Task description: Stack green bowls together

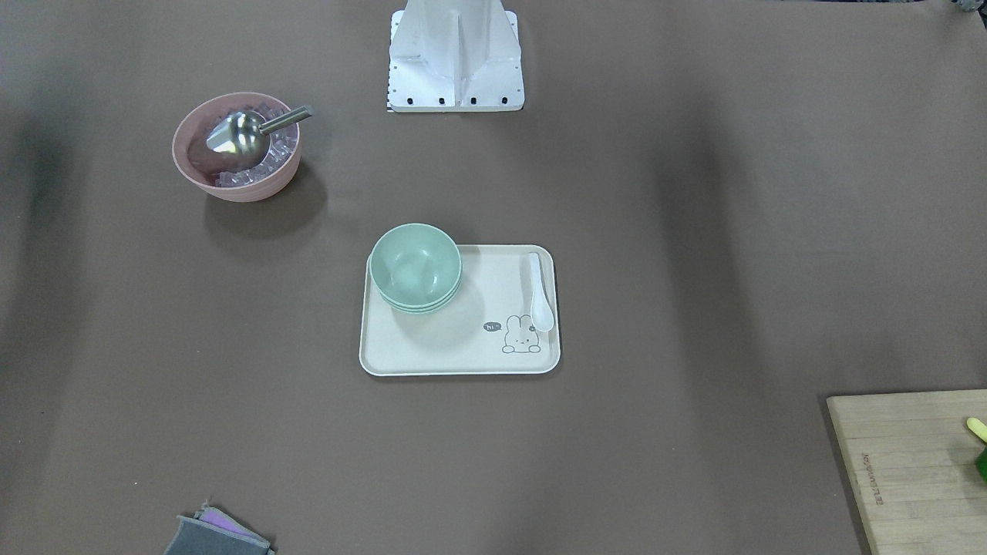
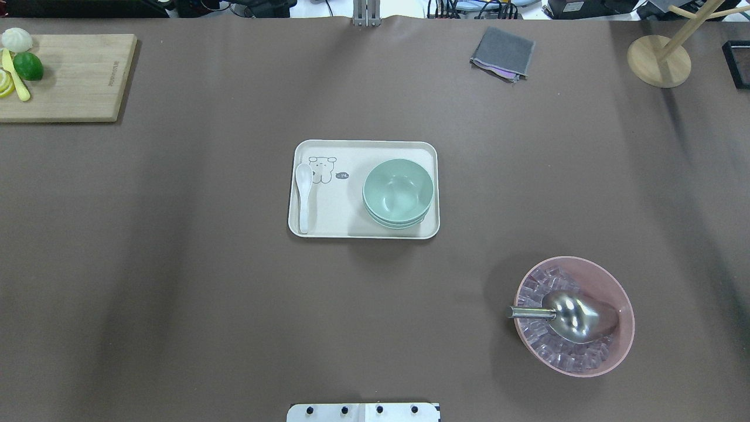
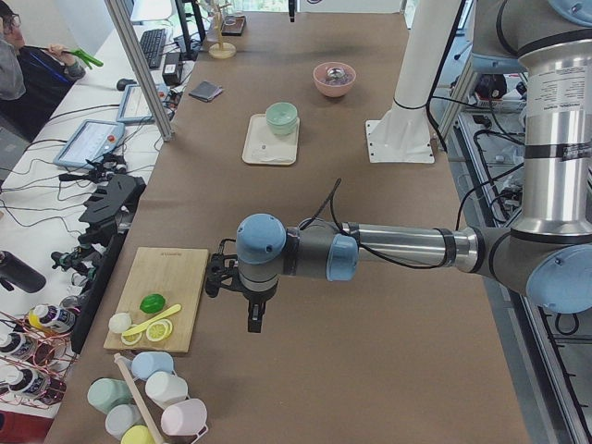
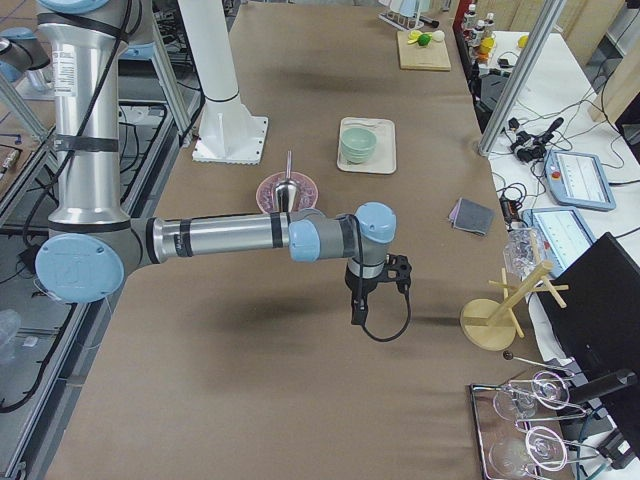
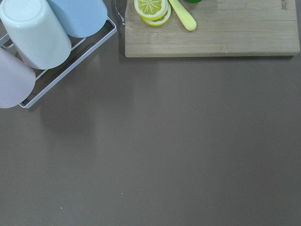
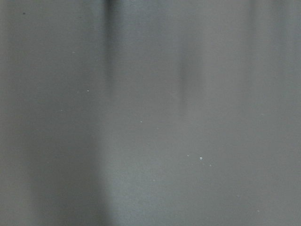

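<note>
The green bowls (image 2: 398, 192) sit nested in one stack at the right end of a cream tray (image 2: 334, 225) in the middle of the table; the stack also shows in the front-facing view (image 1: 415, 266). My left gripper (image 3: 254, 319) hangs far from the tray, beside the cutting board, and shows only in the exterior left view. My right gripper (image 4: 357, 315) hangs over bare table near the pink bowl and shows in the exterior right view and at the top edge of the exterior left view. I cannot tell whether either one is open or shut. Neither wrist view shows fingers.
A white spoon (image 2: 303, 187) lies on the tray's left end. A pink bowl (image 2: 621, 346) holds ice and a metal scoop (image 2: 571, 316). There is also a cutting board (image 2: 76, 76) with lemon and lime, a grey cloth (image 2: 502, 53), a wooden stand (image 2: 658, 61) and a mug rack (image 5: 37, 33).
</note>
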You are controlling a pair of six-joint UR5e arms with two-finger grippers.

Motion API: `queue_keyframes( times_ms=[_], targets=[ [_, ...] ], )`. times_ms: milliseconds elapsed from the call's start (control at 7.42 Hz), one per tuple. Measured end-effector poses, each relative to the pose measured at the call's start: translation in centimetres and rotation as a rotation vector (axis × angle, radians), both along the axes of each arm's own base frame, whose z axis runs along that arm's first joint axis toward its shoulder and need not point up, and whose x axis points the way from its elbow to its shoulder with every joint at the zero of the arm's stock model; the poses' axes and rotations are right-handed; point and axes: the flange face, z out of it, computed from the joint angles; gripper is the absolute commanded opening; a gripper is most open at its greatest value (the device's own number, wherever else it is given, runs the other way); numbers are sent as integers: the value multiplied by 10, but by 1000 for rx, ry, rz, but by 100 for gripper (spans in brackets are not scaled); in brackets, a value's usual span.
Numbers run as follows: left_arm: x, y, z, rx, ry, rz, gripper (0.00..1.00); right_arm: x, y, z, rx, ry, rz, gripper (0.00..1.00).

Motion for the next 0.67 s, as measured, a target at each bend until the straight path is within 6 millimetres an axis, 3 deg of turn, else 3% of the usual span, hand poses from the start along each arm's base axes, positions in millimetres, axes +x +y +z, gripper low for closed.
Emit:
queue_keyframes(
  times_ms=[270, 674],
  targets=[
    [1, 15, 6, 23, -3, 2, 98, 23, 14, -12, 12, -1, 34, 100],
    [3, 39, 33, 65, -6, 1, 98, 29, 26, -19, 1, 10, 44, 100]
  ],
)
